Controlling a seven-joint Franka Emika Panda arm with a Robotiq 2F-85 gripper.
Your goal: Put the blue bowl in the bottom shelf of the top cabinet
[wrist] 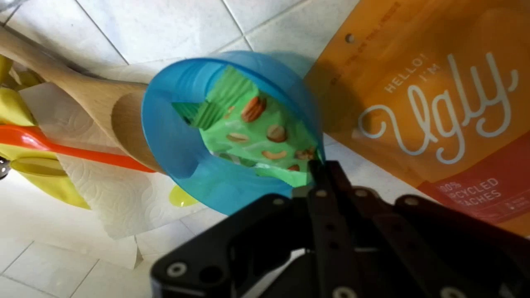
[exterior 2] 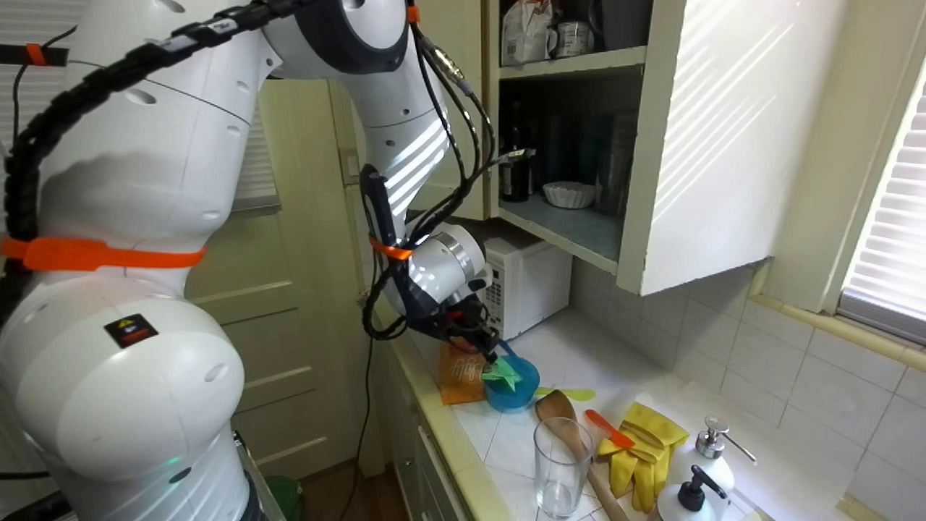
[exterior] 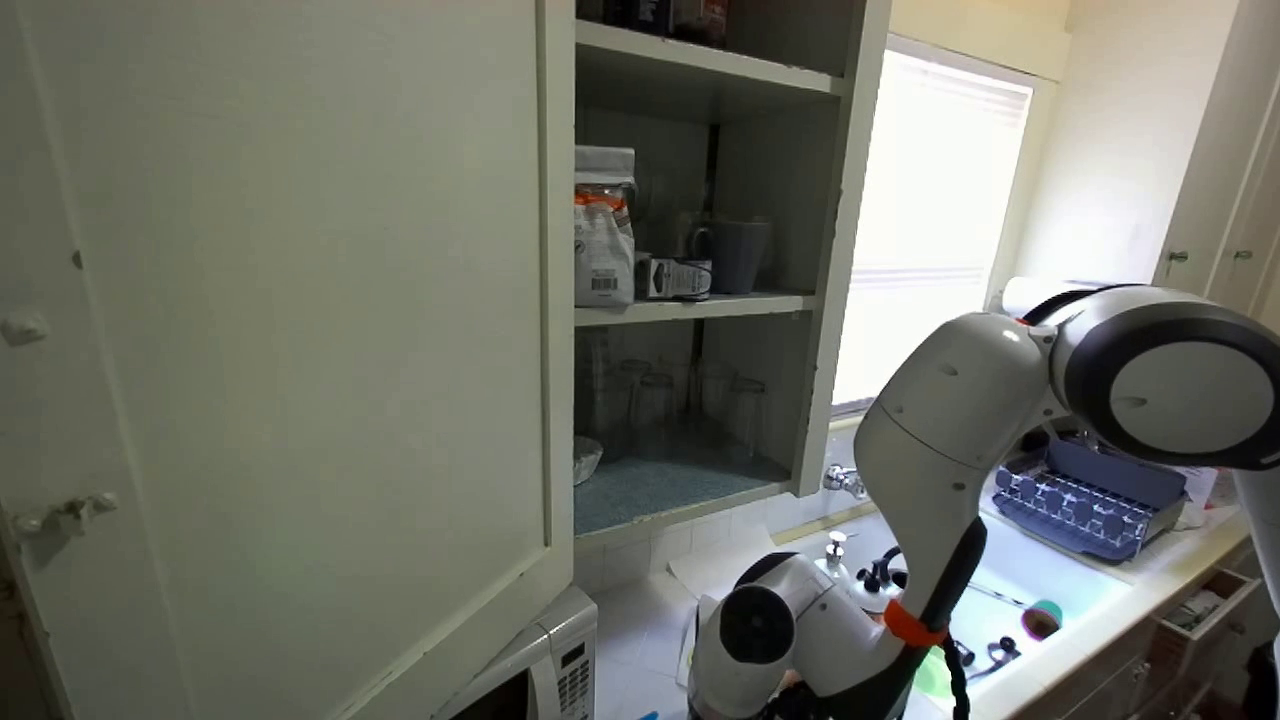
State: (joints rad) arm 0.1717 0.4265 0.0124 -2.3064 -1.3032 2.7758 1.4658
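Gripper (wrist: 324, 163) and blue bowl (wrist: 219, 178) at the tiled counter (wrist: 165, 29) — the jaws are drawn close together, pinching the bowl's rim between them, with a green packet (wrist: 256, 132) lying inside the bowl. In the wrist view an orange pouch (wrist: 434, 107) lies on one side, a wooden spoon (wrist: 93, 97) on the other; whether the bowl's base touches the counter cannot be told. In both exterior views the top cabinet (exterior 2: 731, 145) stands open above — its bottom shelf (exterior: 680, 485) bears drinking glasses (exterior: 655, 410) and a fluted pale dish (exterior 2: 569, 195)
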